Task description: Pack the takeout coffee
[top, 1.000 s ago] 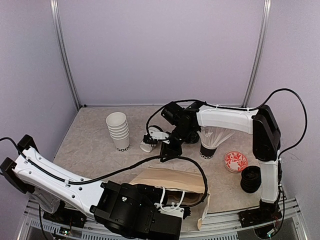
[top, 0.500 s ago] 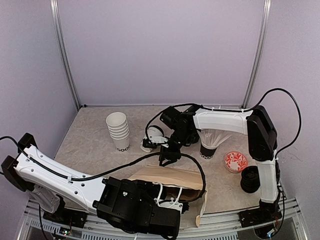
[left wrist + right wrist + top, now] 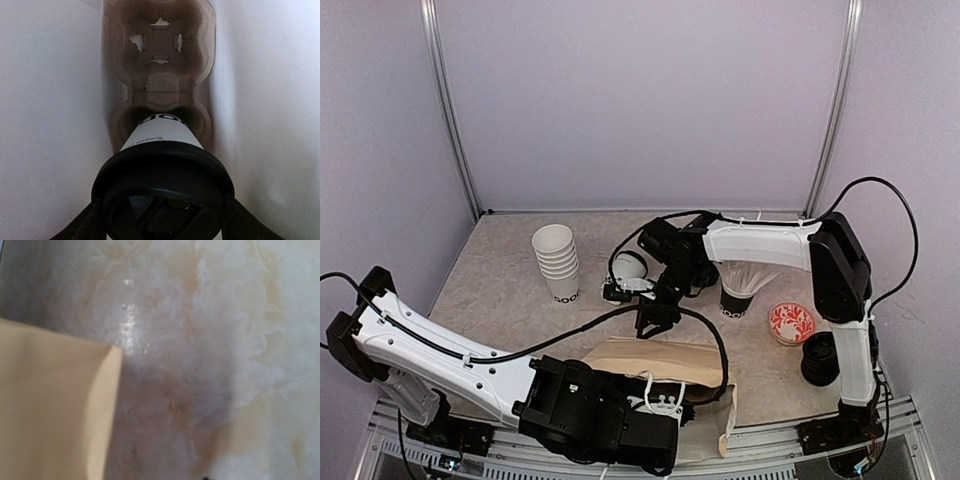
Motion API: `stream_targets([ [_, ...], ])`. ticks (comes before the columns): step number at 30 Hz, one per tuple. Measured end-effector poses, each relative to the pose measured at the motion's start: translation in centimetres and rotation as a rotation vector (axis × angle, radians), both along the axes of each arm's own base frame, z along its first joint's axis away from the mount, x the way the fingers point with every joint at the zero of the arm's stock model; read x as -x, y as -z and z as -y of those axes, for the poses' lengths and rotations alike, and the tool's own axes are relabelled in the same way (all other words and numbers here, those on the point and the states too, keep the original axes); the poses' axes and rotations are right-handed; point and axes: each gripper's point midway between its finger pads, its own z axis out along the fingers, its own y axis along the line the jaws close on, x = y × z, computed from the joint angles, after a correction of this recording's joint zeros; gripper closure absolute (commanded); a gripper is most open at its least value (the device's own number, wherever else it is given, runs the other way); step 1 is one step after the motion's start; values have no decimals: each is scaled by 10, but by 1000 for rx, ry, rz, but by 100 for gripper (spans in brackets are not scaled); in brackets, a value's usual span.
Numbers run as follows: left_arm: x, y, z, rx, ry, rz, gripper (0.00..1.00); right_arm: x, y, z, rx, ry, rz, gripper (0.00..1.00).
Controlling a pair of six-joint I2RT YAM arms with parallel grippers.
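Note:
Inside the brown paper bag (image 3: 650, 358) my left gripper (image 3: 162, 222) is shut on a takeout coffee (image 3: 160, 131), a white cup with black print. Its fingers (image 3: 86, 224) press either side of the round black lid (image 3: 162, 172). The cup's base sits in the near well of the brown cardboard tray (image 3: 160, 75); the far well is empty. My right gripper (image 3: 650, 318) hangs pointing down just beyond the bag's far edge. Its fingers are out of the right wrist view, which shows only marbled table and a bag corner (image 3: 50, 405).
A stack of white cups (image 3: 558, 262) stands at the back left. A black cup with white sticks (image 3: 738, 292), a red patterned dish (image 3: 791, 322) and stacked black lids (image 3: 820, 358) are on the right. A white-and-black thing (image 3: 625, 268) sits by the right wrist.
The right arm's wrist has moved slightly nearer the bag's far edge. The left arm and bag have barely shifted.

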Motion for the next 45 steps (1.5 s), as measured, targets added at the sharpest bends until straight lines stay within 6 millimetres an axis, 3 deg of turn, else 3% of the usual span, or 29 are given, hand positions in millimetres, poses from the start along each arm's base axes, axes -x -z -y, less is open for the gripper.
stream_targets([
  [11,2,-3,-2,6,-17,-43,40,11,2,-4,-6,-35,-21,65],
  [16,9,-11,-4,11,-37,-99,40,32,9,-9,-1,-93,-55,65],
  [26,34,-4,-10,-22,-46,-251,40,74,31,-14,41,-214,-126,63],
  [31,40,-3,-13,-38,-46,-300,40,80,29,-16,58,-239,-127,57],
  [37,29,1,-14,-49,-83,-363,40,53,5,-23,42,-205,-50,53],
  [45,19,8,-12,-59,-109,-419,39,-27,-49,-4,-21,-78,77,52],
])
